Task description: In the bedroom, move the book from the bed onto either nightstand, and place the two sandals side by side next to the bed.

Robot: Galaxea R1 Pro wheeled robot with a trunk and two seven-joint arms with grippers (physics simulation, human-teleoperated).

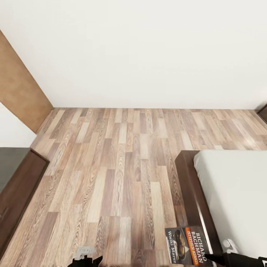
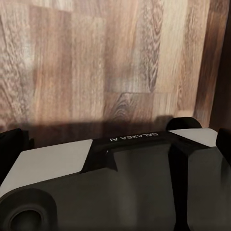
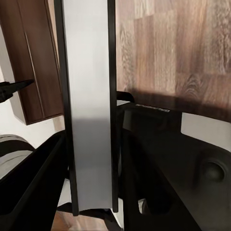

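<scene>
Right gripper (image 1: 217, 257) holds the book (image 1: 190, 245) by its edge, low over the floor just beside the bed's foot corner. In the right wrist view the book's pale page block (image 3: 89, 106) stands edge-on with the dark fingers (image 3: 139, 159) closed narrowly on either side. I cannot tell how the left gripper's (image 1: 86, 256) fingers stand; it hangs low over bare planks, holding nothing that I can see.

My reading is that the book step is in hand: it is off the mattress and being carried, not yet set down.

The wood-plank floor (image 1: 118, 159) is the big open stretch, running clear to the white wall (image 1: 148, 52). The bed (image 1: 237, 193) fills the right side, its dark frame edge (image 1: 193, 193) close to the carried book. A dark brown cabinet (image 1: 18, 193) lines the left side, with a tan door panel (image 1: 18, 89) behind it. At the far right, by the wall, a small dark corner of furniture (image 1: 263, 112) shows, possibly a nightstand, though too little is visible to be sure.

The next move likely calls for driving forward along the bed, keeping the book off the frame edge.
</scene>
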